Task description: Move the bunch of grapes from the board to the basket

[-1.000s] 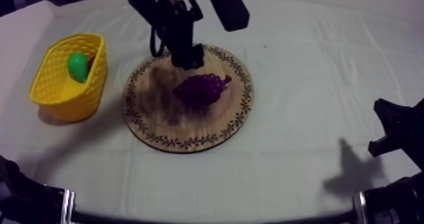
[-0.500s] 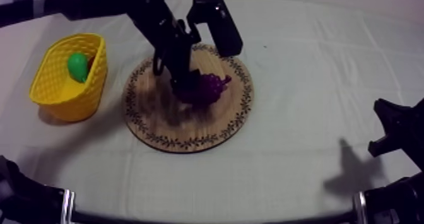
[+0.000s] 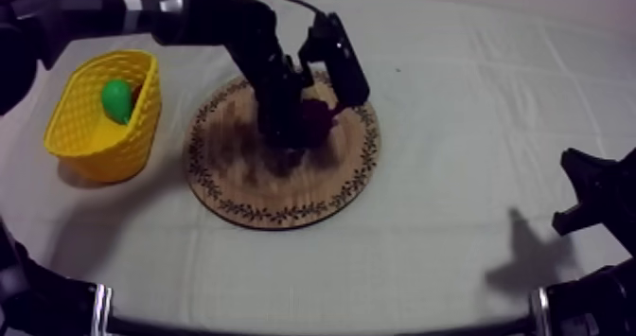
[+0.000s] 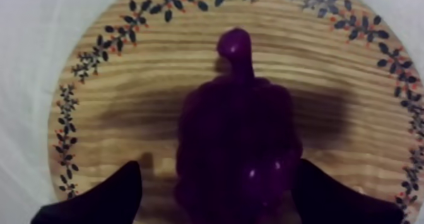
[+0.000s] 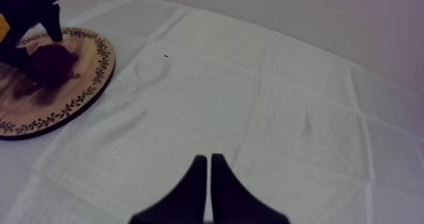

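The purple bunch of grapes (image 3: 318, 118) lies on the round wooden board (image 3: 274, 212). My left gripper (image 3: 292, 141) has come down over it from the upper left. In the left wrist view the grapes (image 4: 236, 138) sit between the two black fingers (image 4: 104, 198), which stand apart on either side, open; the board (image 4: 126, 81) is beneath. The yellow basket (image 3: 90, 136) stands to the left of the board. My right gripper (image 3: 591, 198) rests low at the right, far from the board; its fingers (image 5: 208, 188) lie together, shut on nothing.
A green pear (image 3: 116, 99) lies inside the basket. From the right wrist view the board (image 5: 82, 94) and grapes (image 5: 50, 62) are far off across open cloth, with the left arm's gripper (image 5: 31, 15) over them.
My left gripper has moved almost straight down onto the grapes, now straddling them. The grapes, the basket and the right arm have stayed put.
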